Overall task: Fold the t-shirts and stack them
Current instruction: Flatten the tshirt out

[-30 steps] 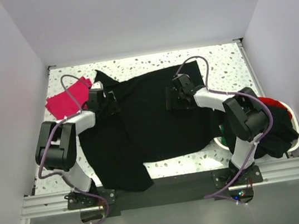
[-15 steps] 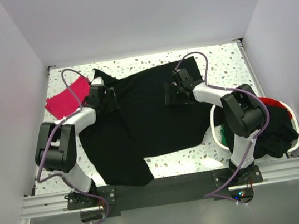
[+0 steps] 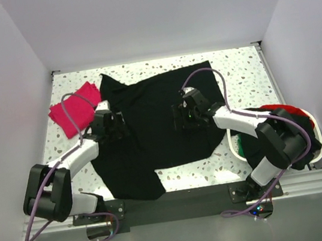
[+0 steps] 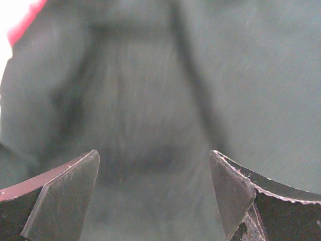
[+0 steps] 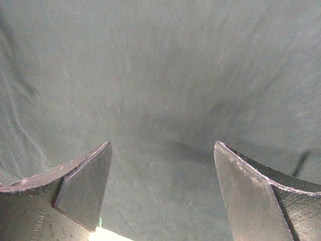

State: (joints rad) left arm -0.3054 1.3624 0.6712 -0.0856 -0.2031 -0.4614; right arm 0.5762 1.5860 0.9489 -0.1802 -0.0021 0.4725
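L end effector (image 3: pixel 113 126) & R end effector (image 3: pixel 182 117) both wide open, nothing held, over black t-shirt (image 3: pixel 158 139) spread mid-counter (image 3: pixel 242 75); folded pink t-shirt (image 3: pixel 69 112) near far-left corner.

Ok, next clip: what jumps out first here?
A large black t-shirt sprawled unfolded across the middle of the table, with the left fingers and right fingers open over it. A folded pink shirt sits at the far left, and a white basket of clothes at the right edge.
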